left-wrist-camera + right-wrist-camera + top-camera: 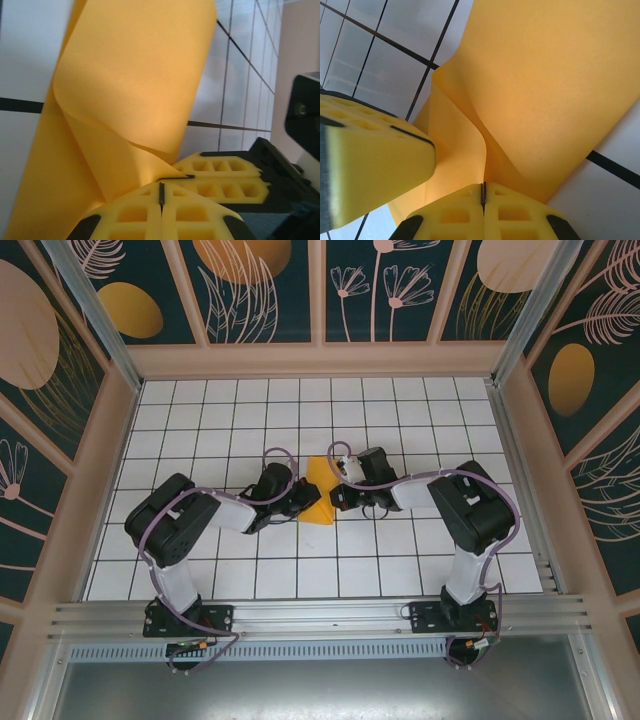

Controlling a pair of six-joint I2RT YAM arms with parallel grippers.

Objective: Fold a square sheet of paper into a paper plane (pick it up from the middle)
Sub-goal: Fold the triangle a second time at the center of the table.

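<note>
The square sheet of paper (318, 490) is orange-yellow and hangs bent between my two grippers at the middle of the table. My left gripper (300, 505) holds it from the left and my right gripper (336, 496) from the right, their tips almost meeting. In the left wrist view the sheet (135, 90) curls over itself and runs down into my shut left gripper (161, 192). The right gripper (187, 176) pinches the same edge just beyond. In the right wrist view the sheet (545, 90) bends into a fold that ends in my shut right gripper (482, 192). One of the left gripper's fingers (375, 160) sits close by.
The white gridded tabletop (400, 420) spreads around the arms. Beige side walls (100, 460) with patterned panels enclose it. A metal rail (320, 618) runs along the near edge by the arm bases.
</note>
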